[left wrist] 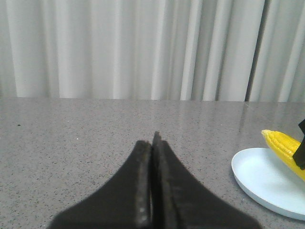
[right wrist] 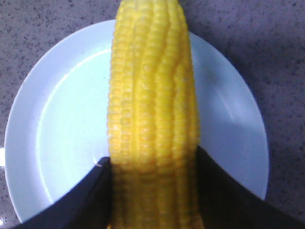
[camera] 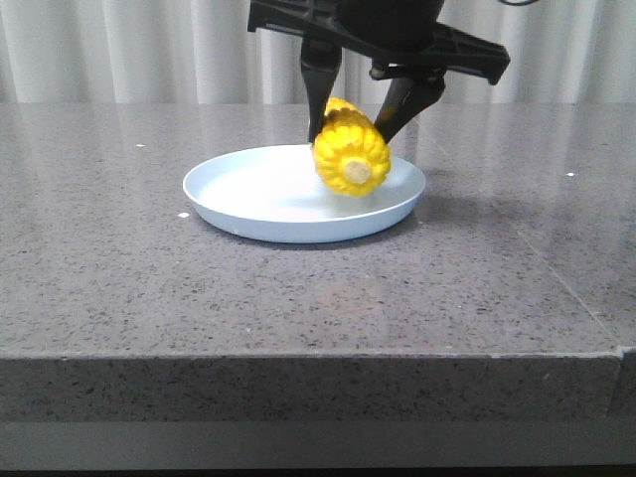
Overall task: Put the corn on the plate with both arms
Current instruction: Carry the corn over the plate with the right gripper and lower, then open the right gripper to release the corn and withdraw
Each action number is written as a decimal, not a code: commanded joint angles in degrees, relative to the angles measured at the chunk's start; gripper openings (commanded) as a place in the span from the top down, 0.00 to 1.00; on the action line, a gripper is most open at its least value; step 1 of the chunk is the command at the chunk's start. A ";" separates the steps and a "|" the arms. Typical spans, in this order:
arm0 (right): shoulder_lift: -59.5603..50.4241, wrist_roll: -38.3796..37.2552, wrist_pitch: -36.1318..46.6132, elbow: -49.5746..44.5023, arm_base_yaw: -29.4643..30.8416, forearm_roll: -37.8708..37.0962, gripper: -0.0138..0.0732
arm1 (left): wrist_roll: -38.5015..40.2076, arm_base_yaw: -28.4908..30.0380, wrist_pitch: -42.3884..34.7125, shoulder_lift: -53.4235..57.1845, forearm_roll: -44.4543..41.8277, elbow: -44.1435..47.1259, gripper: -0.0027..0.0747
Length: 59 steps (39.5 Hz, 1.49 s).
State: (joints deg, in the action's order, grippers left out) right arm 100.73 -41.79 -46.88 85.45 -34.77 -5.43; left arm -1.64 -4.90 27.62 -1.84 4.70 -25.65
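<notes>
- Corn [camera: 352, 151] is hanging over the right half of the plate [camera: 248, 204], pinched between the right gripper [camera: 360, 111]'s two black fingers, one on each side of the cob.
- Pale stub end points toward the front camera, and the cob runs away from it toward the back of the table.
- From the front, the cob's low end looks level with the plate's rim or just inside it; can't tell if it's actually touching the plate surface.
- Right wrist view looks straight down the cob [right wrist: 152, 119], with the round pale blue plate [right wrist: 62, 124] spread out under it and a dark finger pressed on either side of the kernels, so that gripper is clamped on the corn.
- Left gripper [left wrist: 152, 143] sits high over the grey speckled table [left wrist: 71, 143], its fingers pressed together with nothing between them.
- It's well off to the left of the plate [left wrist: 267, 186]; in its view the plate's edge and the corn's tapered tip [left wrist: 283, 145] only peek in at the side.
- Pale pleated curtain [left wrist: 119, 47] runs along behind the table.
</notes>
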 commanded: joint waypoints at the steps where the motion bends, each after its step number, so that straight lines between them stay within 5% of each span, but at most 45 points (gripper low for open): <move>1: -1.93 -0.30 3.04 2.14 -0.07 0.31 0.69 | 0.24 0.04 -5.02 -0.79 0.22 -1.48 0.99; 9: -1.58 -0.30 3.34 2.14 -0.19 1.85 0.66 | 0.24 0.04 -5.02 -0.79 0.22 -1.48 0.99; 20: -1.24 -0.30 4.21 2.14 -0.19 4.02 0.33 | 0.24 0.04 -5.02 -0.79 0.22 -1.48 0.99; 36: -1.87 -0.24 4.16 2.14 -0.19 4.02 0.15 | 0.24 0.04 -5.02 -0.79 0.22 -1.48 0.99; 44: -6.24 -0.24 3.98 3.15 -0.13 0.71 0.15 | 0.24 0.04 -5.02 -0.79 0.22 -1.48 0.99; 49: -8.76 1.31 3.51 4.76 -0.13 -1.58 0.22 | 0.24 0.04 -5.02 -0.79 0.22 -1.48 0.99; 59: -10.08 1.91 3.78 6.99 -0.13 -5.32 0.75 | 0.24 0.04 -5.02 -0.79 0.22 -1.48 0.99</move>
State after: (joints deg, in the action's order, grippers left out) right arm 93.38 -40.75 -45.54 90.17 -34.95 -7.92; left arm -1.64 -4.90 27.62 -1.84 4.70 -25.65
